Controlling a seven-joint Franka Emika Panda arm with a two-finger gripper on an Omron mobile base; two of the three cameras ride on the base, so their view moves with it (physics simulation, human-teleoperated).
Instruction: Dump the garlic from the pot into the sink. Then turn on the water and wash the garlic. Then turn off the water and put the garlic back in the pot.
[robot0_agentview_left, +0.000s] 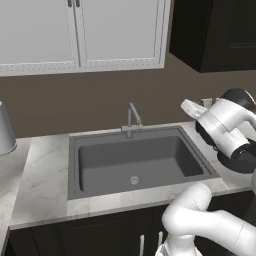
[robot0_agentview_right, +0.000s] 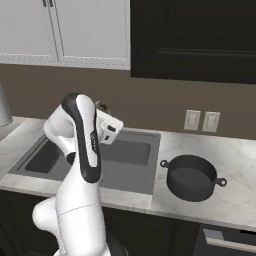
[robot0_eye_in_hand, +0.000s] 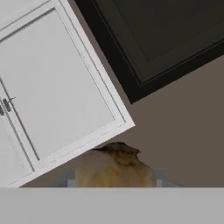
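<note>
The garlic (robot0_eye_in_hand: 114, 166), a tan lump, sits pinched between my fingertips in the hand view, and my gripper (robot0_eye_in_hand: 114, 183) is shut on it. The hand tilts upward toward the wall cabinets. From the right base view my gripper (robot0_agentview_right: 103, 109) holds the garlic (robot0_agentview_right: 102, 106) above the sink's (robot0_agentview_right: 131, 150) back right part. The black pot (robot0_agentview_right: 192, 178) stands upright on the counter right of the sink. In the left base view the gripper (robot0_agentview_left: 205, 103) is up beyond the right rim of the sink (robot0_agentview_left: 100, 160).
A thin grey faucet (robot0_agentview_left: 131, 120) rises behind the basin, and a round silver drain (robot0_agentview_left: 133, 180) lies at its bottom. A grey metal vessel (robot0_agentview_left: 5, 130) stands on the counter at far left. Two wall outlets (robot0_agentview_right: 201, 120) are behind the pot.
</note>
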